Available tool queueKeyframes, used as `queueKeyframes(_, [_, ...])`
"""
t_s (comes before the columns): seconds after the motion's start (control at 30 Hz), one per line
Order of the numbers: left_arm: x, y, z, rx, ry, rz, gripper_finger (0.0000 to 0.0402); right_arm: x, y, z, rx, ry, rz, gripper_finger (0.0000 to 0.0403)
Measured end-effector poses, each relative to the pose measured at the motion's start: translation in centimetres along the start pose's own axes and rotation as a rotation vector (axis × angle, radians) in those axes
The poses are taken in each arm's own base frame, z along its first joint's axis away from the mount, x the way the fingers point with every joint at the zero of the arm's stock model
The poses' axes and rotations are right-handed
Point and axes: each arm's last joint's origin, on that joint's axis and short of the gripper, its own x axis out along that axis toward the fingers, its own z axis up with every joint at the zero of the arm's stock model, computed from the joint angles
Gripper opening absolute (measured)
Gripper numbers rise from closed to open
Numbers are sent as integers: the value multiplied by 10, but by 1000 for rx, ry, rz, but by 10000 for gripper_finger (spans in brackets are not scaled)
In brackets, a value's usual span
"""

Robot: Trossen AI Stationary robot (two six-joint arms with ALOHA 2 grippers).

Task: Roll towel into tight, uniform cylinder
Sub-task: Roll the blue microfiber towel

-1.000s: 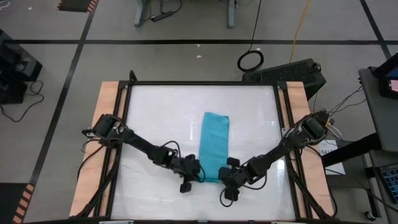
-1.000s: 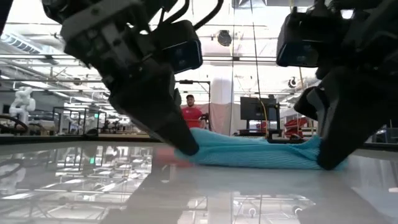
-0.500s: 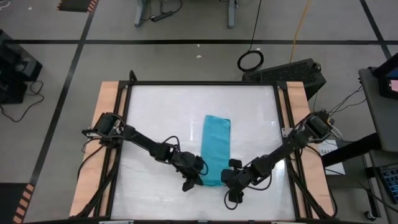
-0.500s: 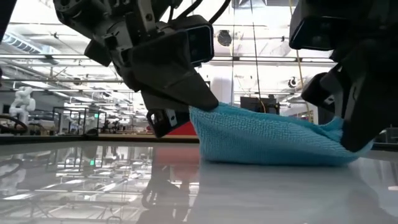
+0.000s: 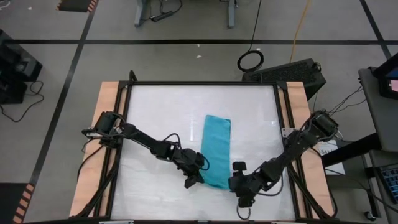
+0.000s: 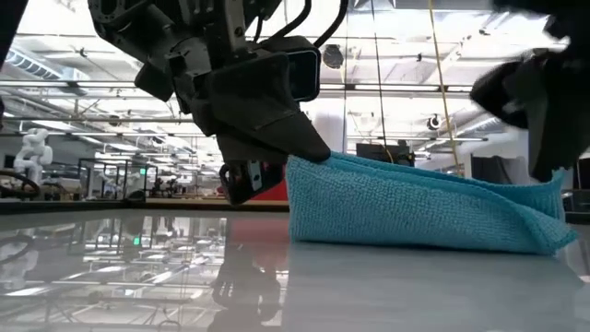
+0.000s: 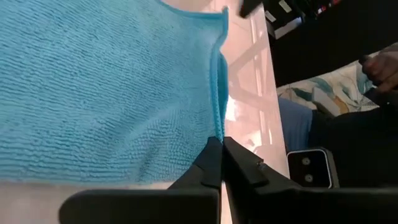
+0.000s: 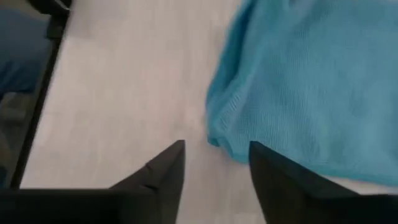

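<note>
The turquoise towel lies as a long strip on the white table, its near end raised off the surface on the left side. My left gripper is shut on the towel's near left corner. My right gripper stands open just off the towel's near right corner, which rests on the table. In the low view, this gripper is above that corner and clear of it. My left gripper pinches the towel's near left corner between its two shut fingers, at the hemmed edge. The fingers come slanting down from the table's left. The corner is held up off the table, and the cloth slopes down from it to the right corner.
The white tabletop is framed by a dark rim and wooden side strips. Beyond the table's far edge, the floor holds a cable coil and a large black box-like case.
My right gripper has opened, let go of the towel's near right corner and drawn back toward the near right, rising. My left gripper has lifted the near left corner off the table. The towel's near end now stands raised at the left; its right corner has dropped back.
</note>
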Motion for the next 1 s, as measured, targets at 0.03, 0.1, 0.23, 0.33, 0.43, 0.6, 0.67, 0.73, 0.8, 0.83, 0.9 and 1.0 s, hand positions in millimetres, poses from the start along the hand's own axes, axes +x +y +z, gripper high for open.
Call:
queueKeyframes(0.03, [0, 0, 1, -2, -3, 0, 6, -2, 3, -1, -26, -17, -12, 183])
queueKeyframes(0.1, [-1, 1, 2, -4, -8, 1, 6, -5, 9, -5, -93, -52, -58, 202])
queueKeyframes(0.23, [-2, 3, 4, -29, -15, 3, 6, -2, 20, -13, -205, -119, -164, 222])
queueKeyframes(0.33, [-2, 4, 5, -33, -19, 4, 6, 7, 25, -18, -242, -132, -197, 223])
queueKeyframes(0.43, [-3, 5, 6, -37, -22, 7, 6, 20, 26, -22, -248, -121, -206, 220])
queueKeyframes(0.6, [-5, 8, 9, -61, -31, 11, 6, 36, 28, -25, -237, -147, -227, 209])
queueKeyframes(0.67, [-5, 9, 10, -66, -36, 9, 6, 39, 28, -26, -239, -159, -256, 205])
queueKeyframes(0.73, [-6, 10, 11, -68, -42, 8, 6, 43, 27, -29, -240, -167, -293, 200])
queueKeyframes(0.8, [-6, 11, 12, -71, -42, 8, 6, 48, 27, -32, -235, -168, -319, 196])
queueKeyframes(0.83, [-7, 12, 13, -73, -44, 9, 6, 50, 27, -32, -230, -172, -326, 194])
queueKeyframes(0.9, [-7, 13, 14, -76, -46, 11, 6, 53, 27, -33, -218, -179, -337, 188])
queueKeyframes(1.0, [-8, 15, 15, -80, -44, 14, 6, 55, 27, -34, -189, -201, -364, 173])
